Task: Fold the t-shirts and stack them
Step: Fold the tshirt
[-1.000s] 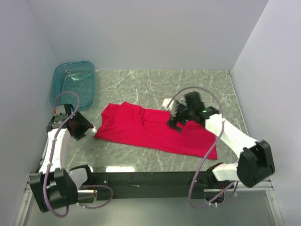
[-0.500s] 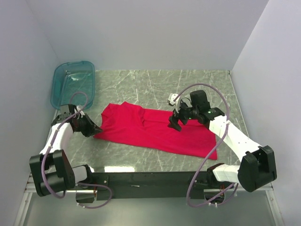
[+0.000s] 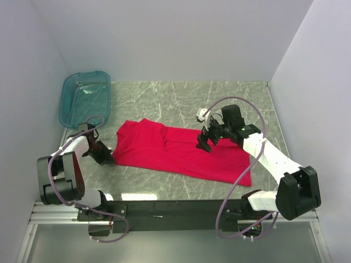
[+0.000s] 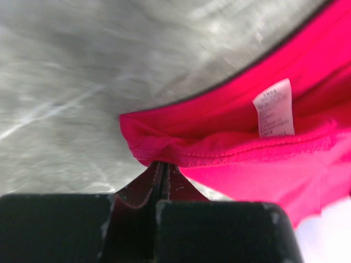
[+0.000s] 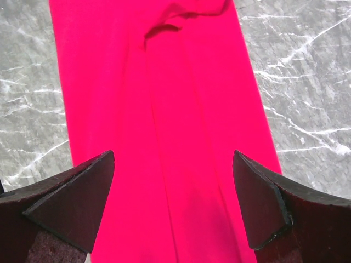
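Note:
The red t-shirt lies spread flat across the marble table, folded into a long band. My left gripper is at its left edge, low on the table. In the left wrist view the left gripper is shut, with a bunched hem of the t-shirt pinched at its tips; the white neck label shows just beyond. My right gripper hovers over the shirt's middle right. It is wide open above the t-shirt, with nothing between its fingers.
A translucent teal tub stands at the back left corner, close to the left wall. White walls close the table on three sides. The arm bases and a black rail run along the near edge.
My left gripper moved in to the shirt's left edge and shut on the hem. The right gripper shifted slightly and stays open above the cloth.

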Robot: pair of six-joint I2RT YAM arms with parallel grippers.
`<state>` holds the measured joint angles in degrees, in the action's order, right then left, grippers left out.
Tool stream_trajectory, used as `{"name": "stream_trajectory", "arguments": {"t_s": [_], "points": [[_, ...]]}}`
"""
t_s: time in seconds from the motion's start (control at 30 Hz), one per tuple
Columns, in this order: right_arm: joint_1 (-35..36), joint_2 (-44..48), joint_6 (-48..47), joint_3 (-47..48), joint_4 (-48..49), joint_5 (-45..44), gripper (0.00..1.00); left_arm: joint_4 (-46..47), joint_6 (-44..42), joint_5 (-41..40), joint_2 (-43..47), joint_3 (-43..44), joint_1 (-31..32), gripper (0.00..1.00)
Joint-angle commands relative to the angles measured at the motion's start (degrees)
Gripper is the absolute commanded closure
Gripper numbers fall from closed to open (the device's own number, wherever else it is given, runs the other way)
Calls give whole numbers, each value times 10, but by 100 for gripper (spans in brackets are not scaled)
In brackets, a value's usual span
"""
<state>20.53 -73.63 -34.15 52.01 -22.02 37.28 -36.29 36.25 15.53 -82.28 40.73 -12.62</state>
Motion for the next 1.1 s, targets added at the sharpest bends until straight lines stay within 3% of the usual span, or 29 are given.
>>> {"name": "stream_trajectory", "arguments": {"t_s": [0.0,0.2,0.33,0.47,0.53,0.63,0.67,0.73,0.8,0.83,0.87,0.9,0.97,1.07], "points": [[-7,18,2,-1,11,17,6,-18,34,-101,-1,27,-1,100],[-11,31,-6,-5,6,23,6,-35,18,-90,-6,44,0,100],[-15,30,-44,0,-26,35,5,-41,-60,25,94,69,-1,98],[-19,8,-66,12,-53,37,5,2,-110,146,198,80,1,57],[-18,-7,-61,26,-57,28,5,18,-118,163,211,83,4,54],[-19,-75,-48,89,-80,17,6,39,-116,201,184,87,6,60],[-15,-131,-50,119,-127,10,8,52,-114,220,179,81,9,69],[-8,-192,-30,213,-184,-5,15,82,-99,224,172,71,22,77],[3,-279,-8,272,-210,-38,34,102,-87,213,175,63,32,85],[8,-325,1,321,-222,-47,41,106,-77,212,179,52,37,95],[13,-345,12,344,-228,-55,58,110,-72,209,183,46,40,99],[27,-362,17,362,-232,-72,65,112,-66,196,189,41,40,99],[46,-399,35,398,-229,-93,75,114,-62,187,212,23,39,99],[79,-447,47,432,-232,-137,80,106,-56,164,248,9,39,99]]}}
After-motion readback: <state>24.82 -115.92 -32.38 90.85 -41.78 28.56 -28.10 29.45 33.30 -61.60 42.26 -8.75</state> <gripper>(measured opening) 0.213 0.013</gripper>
